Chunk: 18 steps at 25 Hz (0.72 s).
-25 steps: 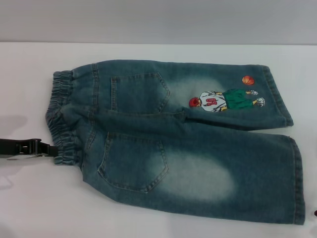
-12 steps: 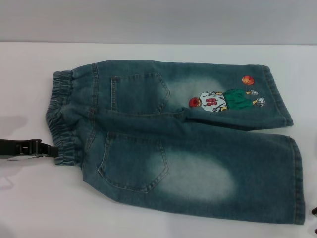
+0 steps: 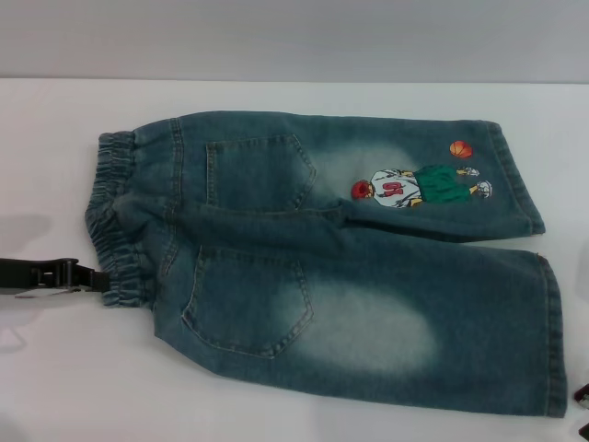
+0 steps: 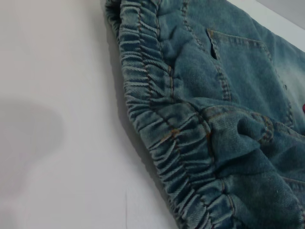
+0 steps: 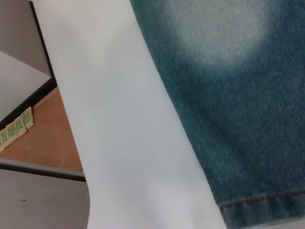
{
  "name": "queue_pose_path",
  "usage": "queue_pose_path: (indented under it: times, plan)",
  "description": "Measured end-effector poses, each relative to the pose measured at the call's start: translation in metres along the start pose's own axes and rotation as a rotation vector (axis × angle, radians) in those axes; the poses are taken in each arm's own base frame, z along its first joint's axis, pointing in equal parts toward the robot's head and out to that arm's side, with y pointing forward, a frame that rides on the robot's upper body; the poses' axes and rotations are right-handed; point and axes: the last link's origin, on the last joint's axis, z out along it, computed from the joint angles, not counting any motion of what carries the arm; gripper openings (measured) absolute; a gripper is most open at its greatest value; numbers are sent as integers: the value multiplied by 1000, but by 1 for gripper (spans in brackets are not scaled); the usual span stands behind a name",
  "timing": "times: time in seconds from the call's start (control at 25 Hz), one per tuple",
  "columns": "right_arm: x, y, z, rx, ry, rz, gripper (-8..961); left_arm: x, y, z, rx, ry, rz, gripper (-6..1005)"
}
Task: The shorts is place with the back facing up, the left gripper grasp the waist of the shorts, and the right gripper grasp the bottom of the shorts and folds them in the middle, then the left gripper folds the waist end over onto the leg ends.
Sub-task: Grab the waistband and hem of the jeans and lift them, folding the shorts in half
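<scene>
The shorts lie flat, back up, mid-tabletop, waist toward its left edge. The left tool touches the waistband's near end; I cannot tell whether it is apart or clamped. A thin bite could slip off the bunched elastic. Since earlier, the right tool has edged in beside the near hem; it is partly open.

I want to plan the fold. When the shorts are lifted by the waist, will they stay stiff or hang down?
The shorts would probably droop: the denim already lies in soft creases. The waist of the shorts is gathered elastic, so it likely bunches and stretches when pulled. The left gripper sits at it.
</scene>
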Motion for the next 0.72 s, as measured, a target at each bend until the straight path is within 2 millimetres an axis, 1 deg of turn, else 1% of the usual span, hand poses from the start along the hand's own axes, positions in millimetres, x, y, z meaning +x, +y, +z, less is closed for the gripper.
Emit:
queue_pose_path:
  times: [0.28,0.72]
  plan:
    - [-4,0,0,2,-8,-5,548,0,0,0,0,-2,2,17]
    - [-14,2,6,7,-21,-21,547,-1,0,-1,-2,0,5,17]
